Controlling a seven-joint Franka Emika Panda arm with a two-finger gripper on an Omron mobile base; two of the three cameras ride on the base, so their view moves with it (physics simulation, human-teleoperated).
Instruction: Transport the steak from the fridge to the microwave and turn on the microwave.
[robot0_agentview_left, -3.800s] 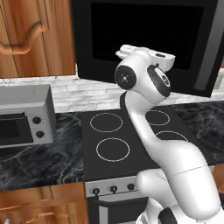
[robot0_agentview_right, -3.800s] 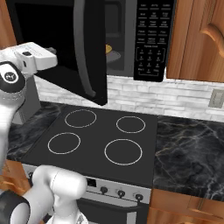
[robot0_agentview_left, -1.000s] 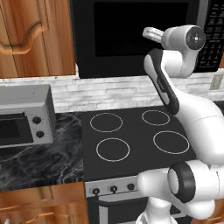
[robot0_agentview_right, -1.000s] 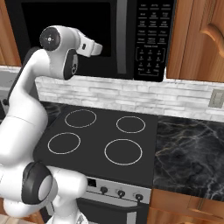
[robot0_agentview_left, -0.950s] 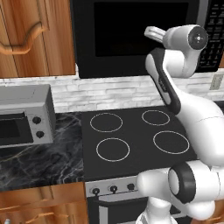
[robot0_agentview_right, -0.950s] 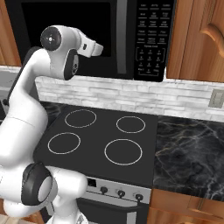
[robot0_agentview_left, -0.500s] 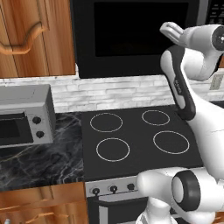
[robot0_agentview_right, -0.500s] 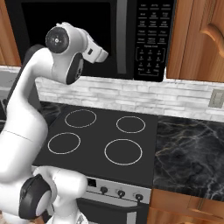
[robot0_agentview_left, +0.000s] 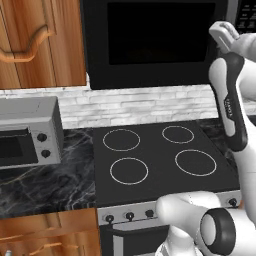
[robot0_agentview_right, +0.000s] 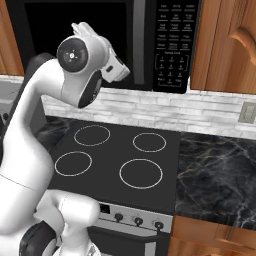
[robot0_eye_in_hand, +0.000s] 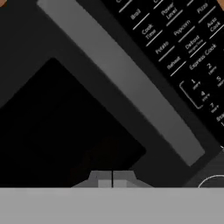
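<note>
We see our gripper (robot0_eye_in_hand: 112, 177) with fingers pressed together, grasping nothing, facing the microwave (robot0_agentview_right: 145, 45) door window; up and to its right run the grey handle (robot0_eye_in_hand: 122, 83), then the keypad (robot0_eye_in_hand: 183, 39).

Microwave (robot0_agentview_right: 150, 30) glossy black w/ matt grey handle (robot0_eye_in_hand: 127, 83), wood cabinets (robot0_agentview_left: 45, 45), marble-look counter (robot0_agentview_right: 215, 175), smooth stovetop (robot0_agentview_left: 155, 155).
</note>
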